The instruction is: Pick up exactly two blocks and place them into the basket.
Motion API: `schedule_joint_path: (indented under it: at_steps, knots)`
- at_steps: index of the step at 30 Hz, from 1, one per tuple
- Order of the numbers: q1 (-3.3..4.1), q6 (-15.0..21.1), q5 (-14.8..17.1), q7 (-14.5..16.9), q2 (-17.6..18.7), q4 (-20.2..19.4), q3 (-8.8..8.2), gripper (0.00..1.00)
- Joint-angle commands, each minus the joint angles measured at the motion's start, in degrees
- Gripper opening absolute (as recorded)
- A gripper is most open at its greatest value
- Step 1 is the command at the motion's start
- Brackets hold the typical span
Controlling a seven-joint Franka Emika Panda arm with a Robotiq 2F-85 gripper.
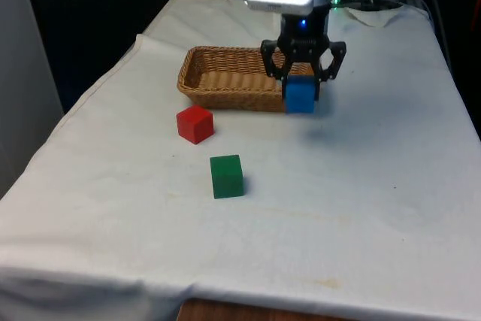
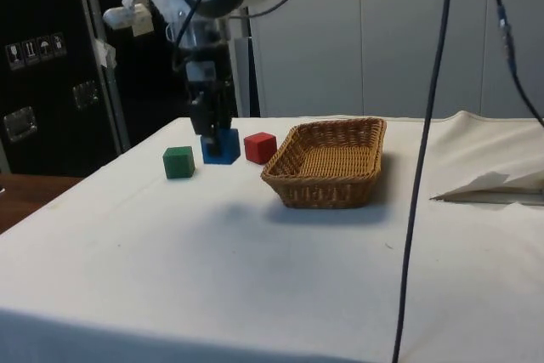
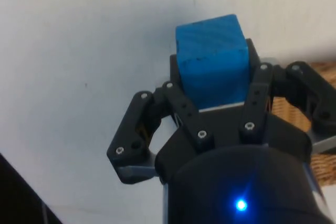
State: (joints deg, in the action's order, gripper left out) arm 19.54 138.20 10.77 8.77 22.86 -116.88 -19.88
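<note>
Blue block (image 1: 300,95) clamped in gripper (image 1: 301,80) | white cloth (image 1: 361,186) | basket (image 1: 225,79) nearby

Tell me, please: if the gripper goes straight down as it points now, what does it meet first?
Probably the bare cloth. The gripper holds the blue block above it, just beside the basket, so the block would land first.

We see the white arm reaching down over the tabletop (image 1: 391,186), its black claw (image 1: 302,88) pointing straight downward. Both fingers (image 3: 184,111) press against opposite faces of a blue block (image 1: 300,95), carried well clear of the cloth.
</note>
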Motion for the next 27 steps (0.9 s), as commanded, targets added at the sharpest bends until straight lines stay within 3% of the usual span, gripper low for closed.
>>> schedule_joint_path:
  at_steps: [1, 8, 10, 11, 16, 24, 27]
  knots:
    - [0.52, -0.23, -1.09, -0.74, -1.78, -1.38, -0.57, 0.01]
    - [0.23, -1.09, -3.44, -0.92, -8.71, -6.65, -0.63, 0.01]
    - [0.0, -1.03, -2.92, -0.34, -9.05, -6.93, -0.34, 0.01]
    - [0.23, -1.2, -4.01, -0.97, -10.26, -7.85, -0.69, 0.01]
    - [0.0, -1.72, -5.44, -0.74, -15.41, -11.69, -1.2, 0.01]
    - [-0.23, -1.72, -6.82, 0.29, -21.14, -16.96, -2.52, 0.01]
    - [-0.23, -1.55, -6.99, 0.52, -21.72, -17.65, -2.69, 0.01]
